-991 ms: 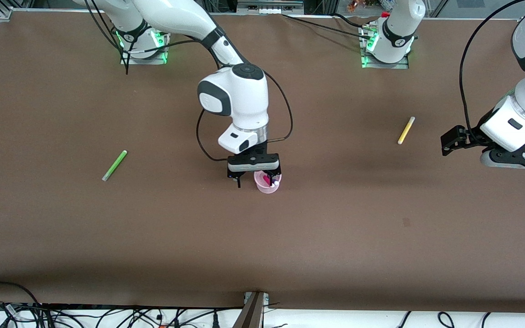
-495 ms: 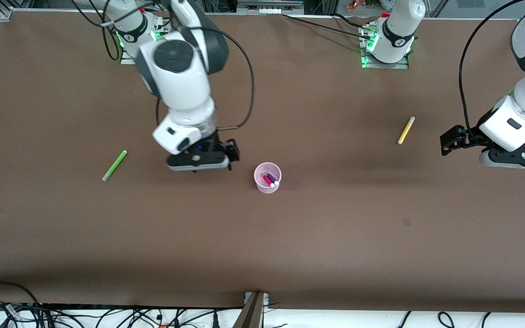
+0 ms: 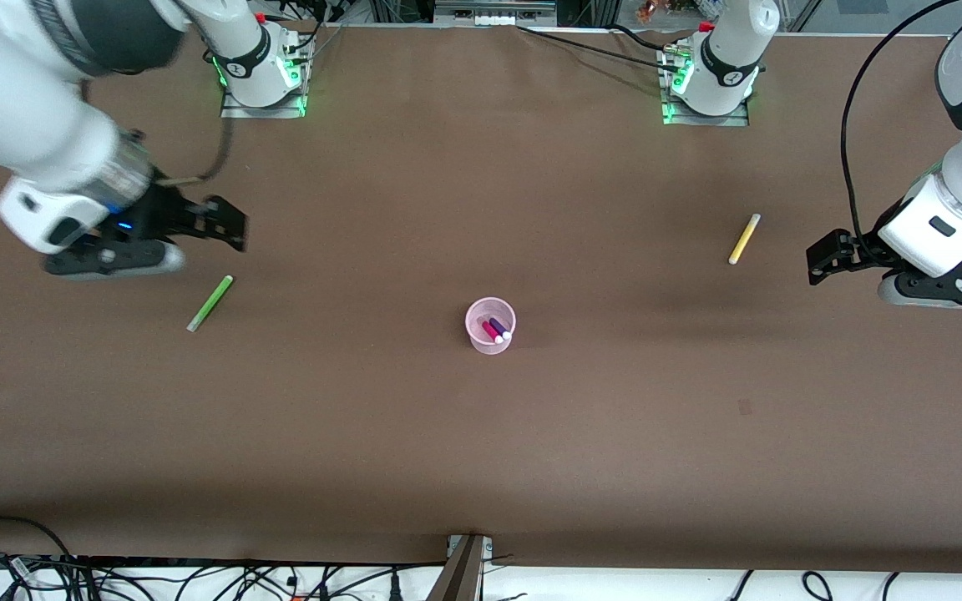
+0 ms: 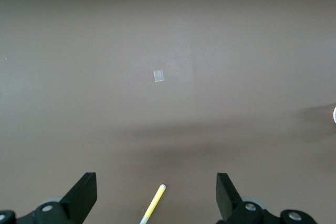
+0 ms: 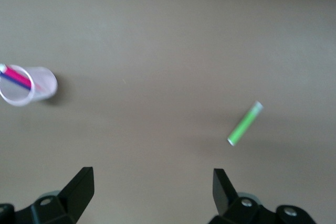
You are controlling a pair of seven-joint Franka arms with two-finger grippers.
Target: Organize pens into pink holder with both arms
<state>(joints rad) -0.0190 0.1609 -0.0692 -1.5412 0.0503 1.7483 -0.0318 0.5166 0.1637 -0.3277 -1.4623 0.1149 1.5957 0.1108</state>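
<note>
The pink holder stands mid-table with the magenta pen and the dark purple pen in it. It also shows in the right wrist view. The lime green pen lies toward the right arm's end of the table and shows in the right wrist view. My right gripper is open and empty over bare table close to it. The yellow pen lies toward the left arm's end. My left gripper hangs open and empty beside it, and the pen's tip shows between its jaws.
A small pale patch marks the brown table mat nearer the front camera than the yellow pen; it shows in the left wrist view. Cables lie along the table's front edge.
My right gripper let go of the magenta pen in the holder, rose, and swung toward the right arm's end of the table, close to the green pen. The left arm has not moved.
</note>
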